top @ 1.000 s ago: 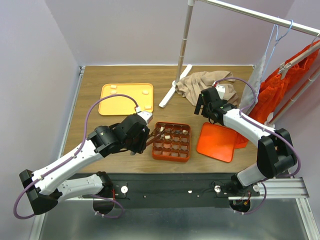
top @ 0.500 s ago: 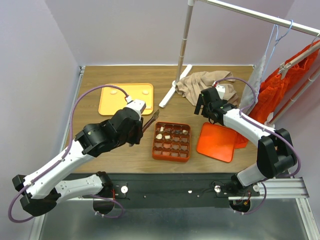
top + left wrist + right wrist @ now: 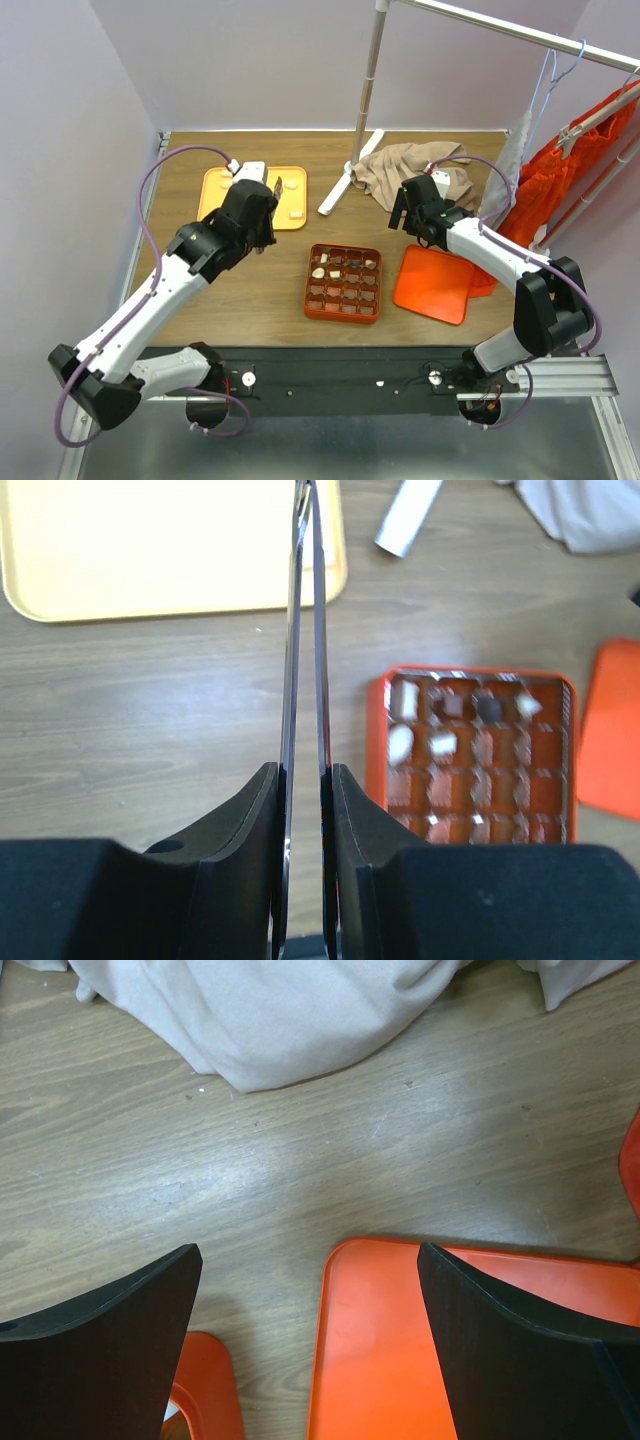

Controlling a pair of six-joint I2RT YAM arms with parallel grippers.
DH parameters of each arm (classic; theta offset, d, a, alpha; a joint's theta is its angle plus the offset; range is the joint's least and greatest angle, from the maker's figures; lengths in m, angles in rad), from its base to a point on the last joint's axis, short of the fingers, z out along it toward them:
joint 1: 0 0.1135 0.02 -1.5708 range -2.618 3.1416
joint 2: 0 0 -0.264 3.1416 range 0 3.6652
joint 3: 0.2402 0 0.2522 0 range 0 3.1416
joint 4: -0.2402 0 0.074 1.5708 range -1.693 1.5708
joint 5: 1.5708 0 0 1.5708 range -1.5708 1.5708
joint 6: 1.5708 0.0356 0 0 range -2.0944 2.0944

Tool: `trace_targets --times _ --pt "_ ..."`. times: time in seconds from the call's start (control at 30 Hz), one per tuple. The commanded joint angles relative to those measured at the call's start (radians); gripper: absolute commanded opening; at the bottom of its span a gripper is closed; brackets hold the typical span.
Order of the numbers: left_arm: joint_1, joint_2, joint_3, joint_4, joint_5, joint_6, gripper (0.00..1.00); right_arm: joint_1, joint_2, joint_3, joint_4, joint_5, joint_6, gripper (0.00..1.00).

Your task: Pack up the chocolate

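Several small cream and brown chocolate pieces lie in the upper cells of the orange gridded box; they also show in the left wrist view. Four cream pieces lie on the yellow tray. My left gripper hangs over the tray's near right corner, shut on thin metal tweezers whose tips meet near the tray's right edge. My right gripper is open and empty above bare wood, at the far left corner of the flat orange tray.
A beige cloth and a white rack foot lie at the back. The rack pole rises there, with an orange garment hanging at the right. Walls close in at the left and back.
My left arm has swung up and left from the orange box to the yellow tray, carrying the tweezers. The right arm has not moved.
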Motion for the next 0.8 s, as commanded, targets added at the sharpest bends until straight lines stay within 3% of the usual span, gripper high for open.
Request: trace_targets --times 0.0,0.13,0.43,0.77 --pt "0.121 0.085 -0.034 0.147 0.096 0.059 0.15 -0.003 -0.008 0.000 -0.019 -0.011 0.007 0.98" --pt "0.154 0.150 -0.021 0.147 0.055 0.069 0.20 -0.003 -0.013 -0.005 -0.019 -0.004 0.005 0.98" --pt "0.378 0.222 -0.080 0.189 0.082 0.086 0.27 -0.003 -0.007 -0.006 -0.019 -0.001 0.016 0.98" --pt "0.426 0.311 -0.077 0.242 0.030 0.099 0.37 -0.003 -0.022 -0.016 -0.019 0.002 0.013 0.98"
